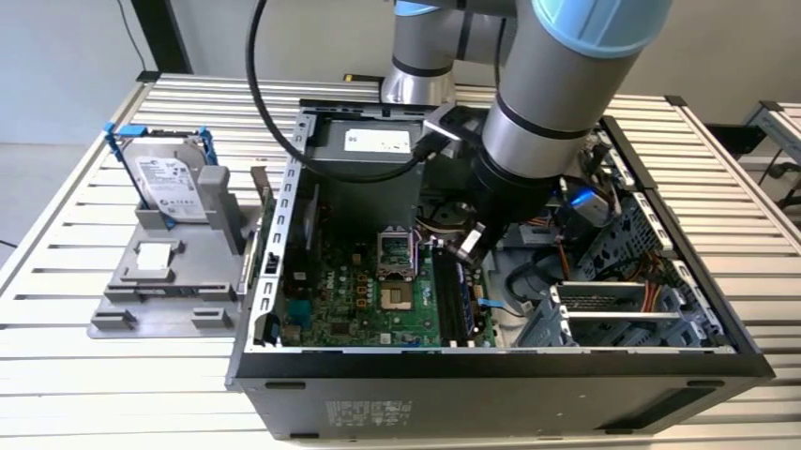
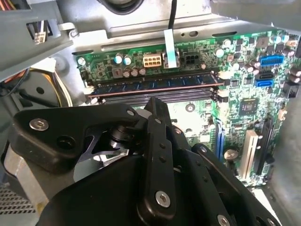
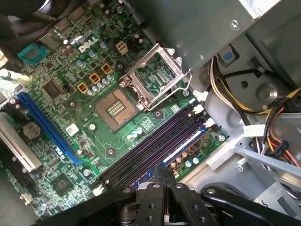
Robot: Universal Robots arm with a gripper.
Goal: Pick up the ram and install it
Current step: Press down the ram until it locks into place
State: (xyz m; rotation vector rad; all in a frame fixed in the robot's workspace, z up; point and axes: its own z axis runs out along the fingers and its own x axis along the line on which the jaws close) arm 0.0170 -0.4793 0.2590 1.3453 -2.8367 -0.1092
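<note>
Reaching down into the open computer case (image 1: 501,361), the gripper (image 1: 471,246) hangs just above the memory slots (image 1: 453,305) on the motherboard (image 1: 363,300), near the middle of the exterior view. In the second wrist view the ram (image 2: 155,85) lies along the outermost slot as a long dark stick with a row of chips and a coppery lower edge, flanked by the empty black slots (image 2: 188,96) beside it. It looks level with the slot and seems to be seated, though whether the end latches have closed on it cannot be told. In the first wrist view the bank of long dark slots (image 3: 150,150) runs diagonally past the open processor socket (image 3: 155,77), and the tips of the gripper (image 3: 163,181) sit right at the near end of that bank.

The fingers (image 2: 157,115) appear pressed together in both wrist views, two narrow black bars side by side with nothing pinched between them; they are above the stick rather than around it.

Judged from this, the pick-up is done and the stick is in its slot, so the task seems close to its end; only full seating remains unconfirmed. On the exterior view's left, a silver hard drive (image 1: 169,178) in a blue frame stands upright in a grey holder (image 1: 163,281), well apart from the work.
</note>
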